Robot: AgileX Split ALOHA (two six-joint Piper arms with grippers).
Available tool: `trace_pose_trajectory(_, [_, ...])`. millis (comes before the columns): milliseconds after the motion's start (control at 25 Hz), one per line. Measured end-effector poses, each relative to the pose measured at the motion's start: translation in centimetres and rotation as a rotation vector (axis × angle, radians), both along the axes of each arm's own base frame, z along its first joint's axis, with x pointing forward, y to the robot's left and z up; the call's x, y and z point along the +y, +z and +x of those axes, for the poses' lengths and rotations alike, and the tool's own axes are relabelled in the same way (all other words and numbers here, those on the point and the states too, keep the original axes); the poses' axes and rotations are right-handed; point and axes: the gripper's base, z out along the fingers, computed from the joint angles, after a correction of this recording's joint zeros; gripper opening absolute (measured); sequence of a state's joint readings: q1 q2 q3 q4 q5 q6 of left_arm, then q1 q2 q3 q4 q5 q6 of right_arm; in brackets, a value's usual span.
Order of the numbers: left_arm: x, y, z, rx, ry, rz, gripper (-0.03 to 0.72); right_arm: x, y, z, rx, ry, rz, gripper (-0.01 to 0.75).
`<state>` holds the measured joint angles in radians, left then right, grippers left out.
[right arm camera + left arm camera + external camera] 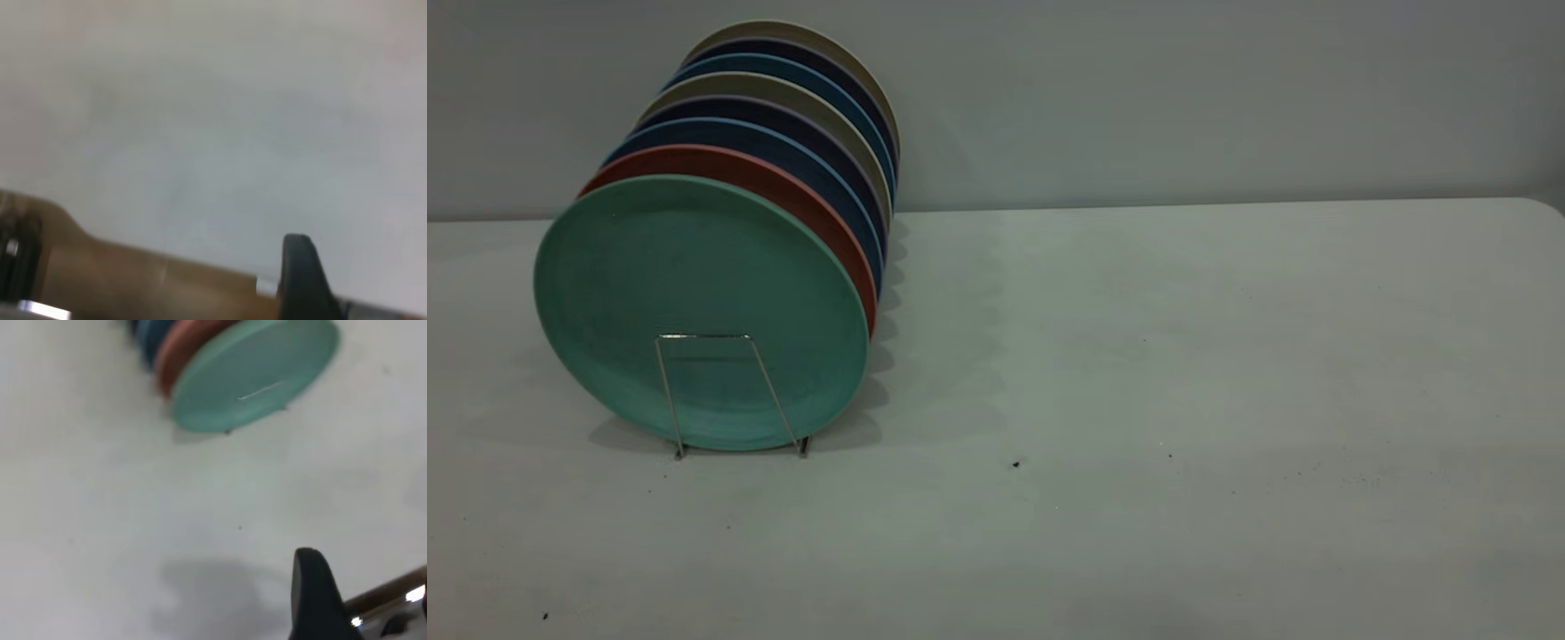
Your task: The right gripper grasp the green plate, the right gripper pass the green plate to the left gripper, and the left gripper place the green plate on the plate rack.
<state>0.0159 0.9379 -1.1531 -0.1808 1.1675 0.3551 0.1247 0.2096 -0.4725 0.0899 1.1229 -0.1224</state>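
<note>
With the green plate (694,293) standing upright at the front of the plate rack (729,396), the rack holds a full row of plates on edge. Front wire loop of the rack crosses the green plate's lower face. Directly behind and touching or nearly touching it: a salmon-red plate (783,182), then blue plates (818,164), a grey-beige plate (827,111), more dark blue ones, and a beige plate (845,53) at the back. Rack sits at the left of the white table (1183,356).

Neither arm appears in the exterior view. Left wrist view: one dark fingertip of the left gripper (317,597) over bare table, the green plate (257,373) in the rack well apart; claw opening cannot be told. Right wrist view: one dark fingertip of the right gripper (303,277) over bare table; claw width cannot be told, nothing seen held.
</note>
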Motion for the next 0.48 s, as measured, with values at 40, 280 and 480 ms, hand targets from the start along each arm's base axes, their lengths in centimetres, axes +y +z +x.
trace_pose_trajectory(40, [0.2, 0.2, -0.4, -0.006, 0.050, -0.009, 0.410, -0.1, 0.1, -0.5, -0.036, 0.003, 0.004, 0.457])
trace_pose_trajectory(280, [0.5, -2.1, -4.0, 0.000, 0.157, -0.028, 0.410, -0.4, 0.2, -3.1, -0.208, 0.004, 0.025, 0.457])
trace_pose_trajectory(480, [0.5, -6.8, -7.1, 0.057, 0.160, -0.023, 0.410, -0.4, 0.1, -3.2, -0.215, 0.002, 0.027, 0.440])
